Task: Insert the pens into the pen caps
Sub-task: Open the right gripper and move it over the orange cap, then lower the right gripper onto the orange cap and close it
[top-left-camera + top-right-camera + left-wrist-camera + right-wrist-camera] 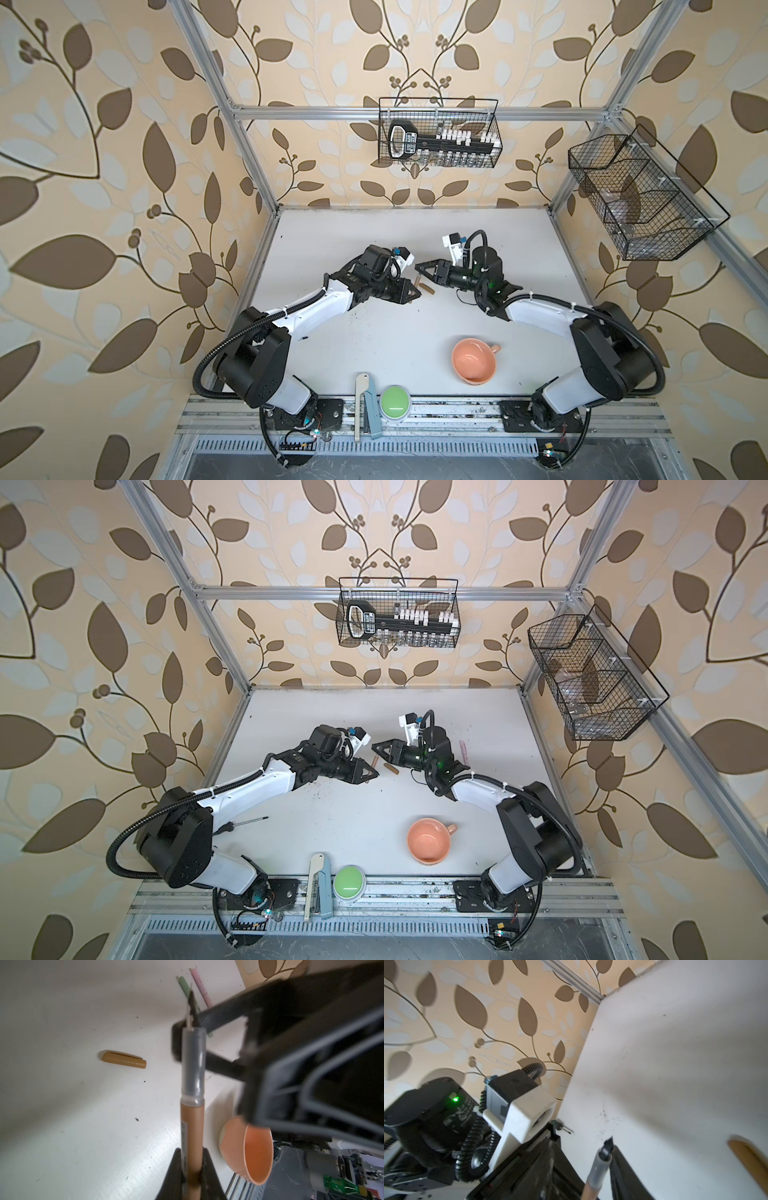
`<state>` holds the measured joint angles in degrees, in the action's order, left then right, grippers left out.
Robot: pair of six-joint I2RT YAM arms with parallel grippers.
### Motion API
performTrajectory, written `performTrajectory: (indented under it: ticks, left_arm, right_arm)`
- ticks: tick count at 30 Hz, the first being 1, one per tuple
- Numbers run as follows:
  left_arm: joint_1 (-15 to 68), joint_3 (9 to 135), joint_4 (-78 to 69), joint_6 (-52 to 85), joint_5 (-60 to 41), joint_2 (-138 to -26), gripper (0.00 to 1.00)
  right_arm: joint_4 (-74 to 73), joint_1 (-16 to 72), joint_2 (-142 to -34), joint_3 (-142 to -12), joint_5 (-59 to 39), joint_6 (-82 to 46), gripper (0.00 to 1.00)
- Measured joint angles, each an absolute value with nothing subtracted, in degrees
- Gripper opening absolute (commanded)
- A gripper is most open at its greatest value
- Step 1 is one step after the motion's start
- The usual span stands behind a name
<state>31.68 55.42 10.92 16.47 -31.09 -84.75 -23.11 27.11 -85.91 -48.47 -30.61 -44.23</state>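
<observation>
Gripping slim tan-brown plastic marker pen [192,1126] in left claw [191,1160], grey collar and dark pointed tip bare. Holding right claw [422,273] parted near that tip. Spotting smooth tan-brown rounded cap [124,1059] loose on white worktop [62,1105] nearby. Cannot read blurred barrel label.

A pen cap [428,289] lies on the table [353,232] beside the left gripper [417,292], behind the cup [473,360].
</observation>
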Motion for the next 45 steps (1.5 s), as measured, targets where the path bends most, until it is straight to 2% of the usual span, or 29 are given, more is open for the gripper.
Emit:
performTrajectory:
  ticks: [4,7,11,14,18,25,31,45]
  left_arm:
    - [31.7,55.4,16.3,15.1,-25.5,-80.4,0.08]
    - [31.7,55.4,19.1,14.8,-21.9,-75.4,0.09]
    - [31.7,55.4,22.1,14.8,-18.4,-69.0,0.09]
    - [31.7,54.9,24.3,15.0,-15.9,-63.8,0.11]
    - [31.7,53.9,27.2,15.2,-12.9,-57.4,0.12]
    - [31.7,53.1,30.2,15.2,-10.1,-53.6,0.12]
    - [31.7,53.1,31.2,15.2,-9.6,-53.7,0.13]
    - [31.7,53.1,31.6,15.4,-8.8,-53.7,0.14]
  right_arm:
    - [-2.3,26.1,-81.9,-60.0,-24.7,-29.1,0.49]
    - [10.2,25.9,-82.4,-66.9,-21.3,-19.0,0.40]
    - [22.9,27.3,-88.6,-73.1,-17.2,-10.0,0.41]
    - [29.6,28.8,-95.6,-76.1,-14.2,-5.9,0.46]
    - [34.3,29.7,-104.5,-79.6,-12.9,-3.2,0.48]
    - [39.4,31.5,-114.8,-87.4,-6.7,0.9,0.40]
    - [42.3,34.3,-116.5,-89.2,0.0,3.4,0.33]
    - [45.2,36.6,-122.5,-93.9,7.4,5.0,0.27]
